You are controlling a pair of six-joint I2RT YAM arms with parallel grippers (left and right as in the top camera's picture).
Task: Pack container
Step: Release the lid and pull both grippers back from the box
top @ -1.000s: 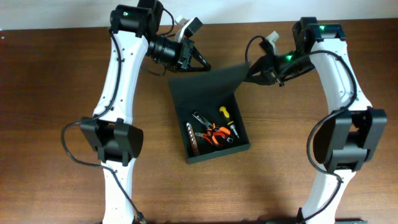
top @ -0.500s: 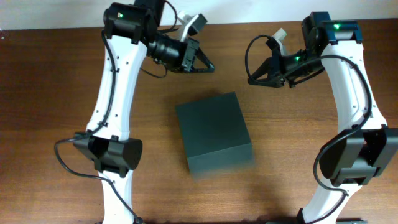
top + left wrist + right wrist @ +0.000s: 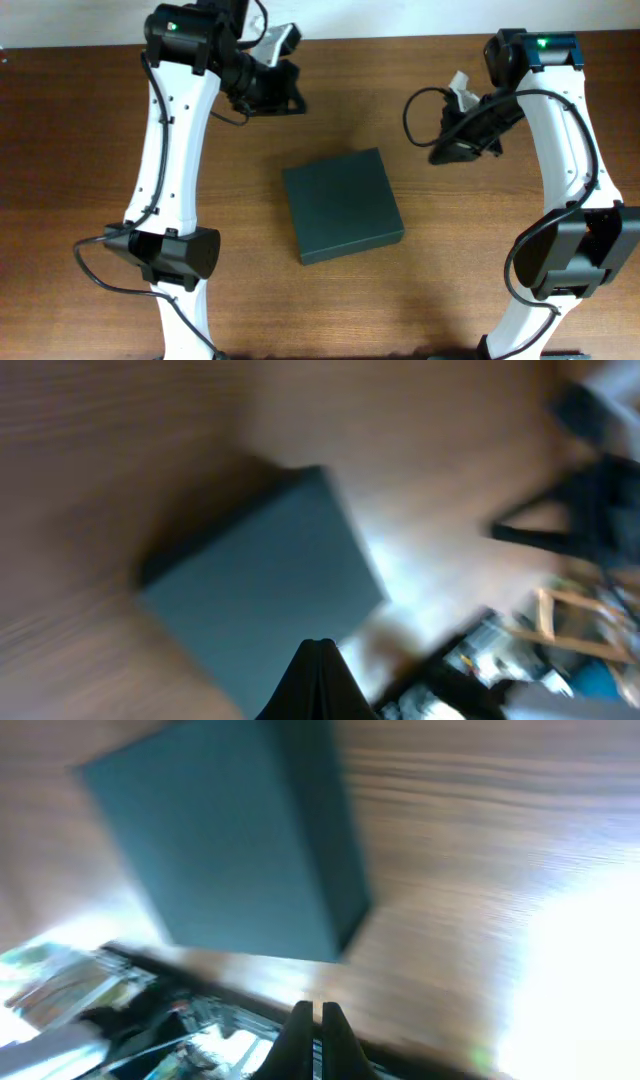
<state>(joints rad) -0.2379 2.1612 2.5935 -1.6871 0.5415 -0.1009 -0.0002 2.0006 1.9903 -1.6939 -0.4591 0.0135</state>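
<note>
**Position.** The container (image 3: 343, 205) lies lid-down-shut at the centre of the surface (image 3: 90, 150), flat and slightly rotated. Neither arm touches it.

**End effectors.** The left end effector (image 3: 318, 665) and the right end effector (image 3: 314, 1030) each have their fingers together and hold nothing. Both sit well apart from the container, toward the far edge.

**Handling (judgement).** The box looks rigid and matte, so slip is unlikely. Its weight cannot be judged with the lid shut. It is broad against the fingers, so a pinch at a wall or the lid's free edge suits better than spanning the body.

**View differences.** The overhead view shows both arms and their clearance. The right wrist view (blurred) adds the box's side wall. The left wrist view adds little beyond a tilted top face.
</note>
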